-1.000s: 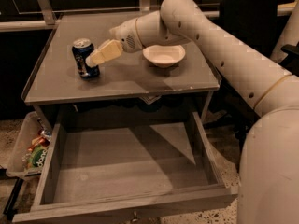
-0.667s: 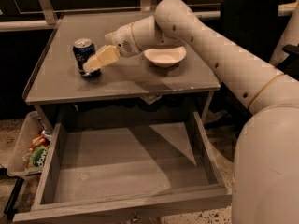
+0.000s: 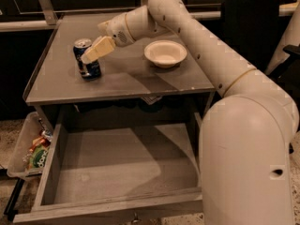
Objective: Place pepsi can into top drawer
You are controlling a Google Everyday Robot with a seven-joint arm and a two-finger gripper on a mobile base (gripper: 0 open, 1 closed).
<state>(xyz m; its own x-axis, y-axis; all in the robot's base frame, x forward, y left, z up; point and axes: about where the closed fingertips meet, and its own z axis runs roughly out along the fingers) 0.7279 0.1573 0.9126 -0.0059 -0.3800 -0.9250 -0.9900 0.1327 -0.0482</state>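
Risk one is tip-over. The gripper [image 3: 96, 50] comes in from the pepsi can's [image 3: 89, 69] 2 o'clock and overlaps its upper half. It is open, not clamped on the can; I can't tell from this view whether it is resting against it. If contact is high and one-sided, a tall, narrow can like that will probably topple or skid toward 9 o'clock, where the table [image 3: 140, 81] edge is close.

Risk two is a weak grip. The can wall is thin and smooth, so I'd expect it to slip on the lift if held off-centre, or dent if squeezed too hard.

Risk three is the transfer. The top drawer [image 3: 112, 207] is pulled out at 6 o'clock, below the tabletop. The can has to clear the table's front edge before it goes down, and clipping that edge could knock it loose. Releasing it high would likely leave it rolling on the flat drawer floor. The snack bin [image 3: 21, 146] sits just beside the drawer at 8 o'clock, so a miss to that side could land in it.

The bowl [image 3: 165, 53] is at 3 o'clock from the can, under the arm [image 3: 197, 46], and an elbow swing could brush it.

The can stands upright at the table's 9 o'clock. It is dark blue with a silver top, and the side markings are too blurred to read.
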